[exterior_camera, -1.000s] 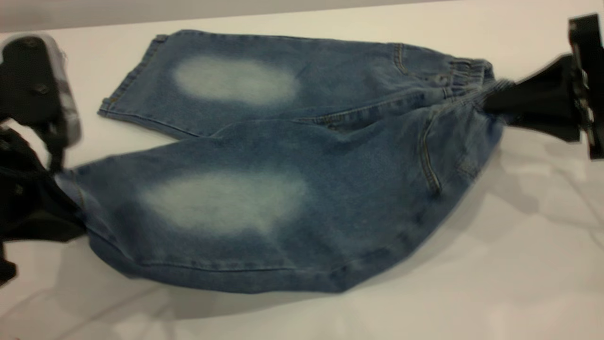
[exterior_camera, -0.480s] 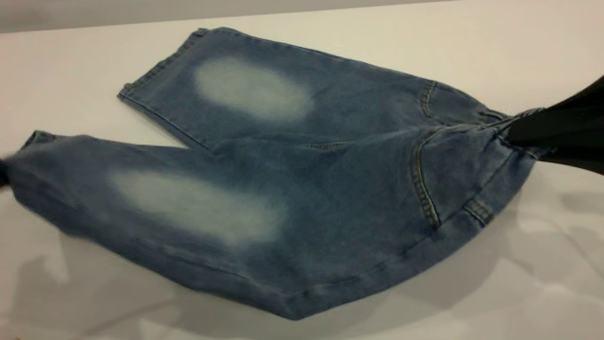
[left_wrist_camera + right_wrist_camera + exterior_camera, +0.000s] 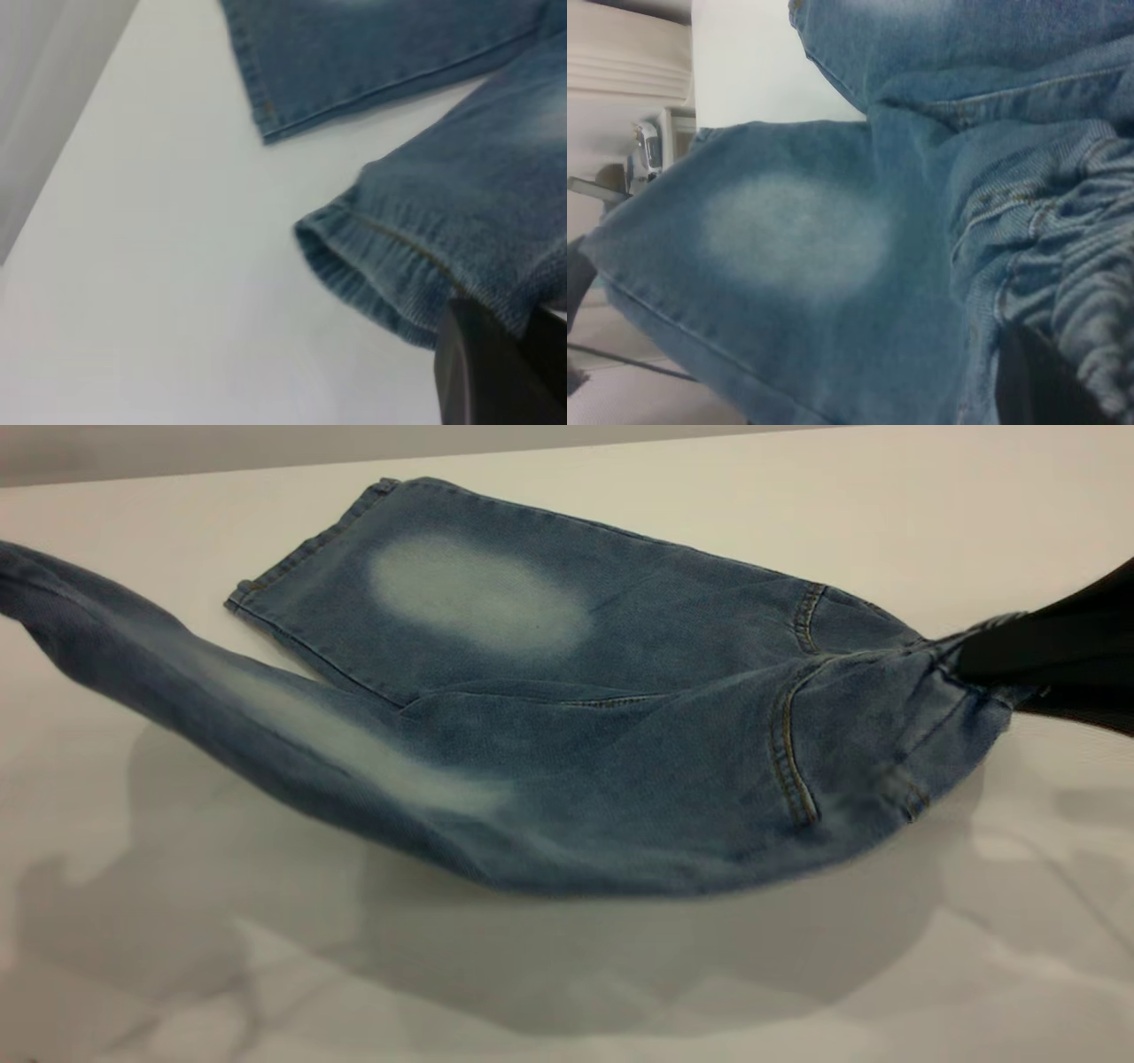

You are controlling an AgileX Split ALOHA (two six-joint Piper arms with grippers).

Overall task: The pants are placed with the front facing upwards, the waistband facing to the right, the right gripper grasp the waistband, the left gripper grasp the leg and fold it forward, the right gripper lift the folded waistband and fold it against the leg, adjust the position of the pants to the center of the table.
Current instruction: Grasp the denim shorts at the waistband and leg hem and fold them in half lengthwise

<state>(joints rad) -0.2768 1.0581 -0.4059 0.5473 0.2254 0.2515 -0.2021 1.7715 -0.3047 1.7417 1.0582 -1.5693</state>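
A: Near side first. What's off the surface (image 3: 886,514)?

B: The near leg (image 3: 266,708) of the pants (image 3: 620,717). It hangs in the air from the left edge of view across to the crotch, with its shadow on the surface below. The left tool (image 3: 500,372) is pinching its hem (image 3: 390,274); the wrist view shows denim clamped in the dark jaws.

A: And on the right?

B: The right tool (image 3: 1045,664) is pinching the waistband (image 3: 1072,266), gathered cloth bunched at its tip, raised a little.

A: Far side?

B: The far leg (image 3: 496,602) lies flat, its hem toward the far left.

A: What does the fold turn on?

B: The long axis runs left to right, tool to tool. My reading: the held leg must go away from us, onto the far one, both ends moving together.
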